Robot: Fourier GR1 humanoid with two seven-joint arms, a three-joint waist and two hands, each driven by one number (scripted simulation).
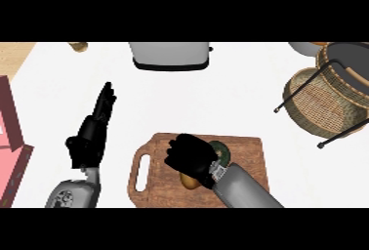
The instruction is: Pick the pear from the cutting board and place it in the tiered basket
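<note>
The brown wooden cutting board [249, 146] lies at the lower middle of the counter, handle slot to the left. My right hand [189, 156] is on top of it, fingers curled down over the pear. Only a green bulge of another item [220, 150] shows at the hand's right edge, and a tan bit of the pear shows under the palm. The wicker tiered basket [320, 100] on its black wire frame stands at the right, well apart from the hand. My left hand [92, 134] rests open left of the board, fingers straight and pointing away.
A grey toaster-like appliance [172, 54] stands at the back centre. A pink and dark red box [10, 146] lines the left edge. A small brown item [79, 46] sits at the back left. White counter lies between board and basket.
</note>
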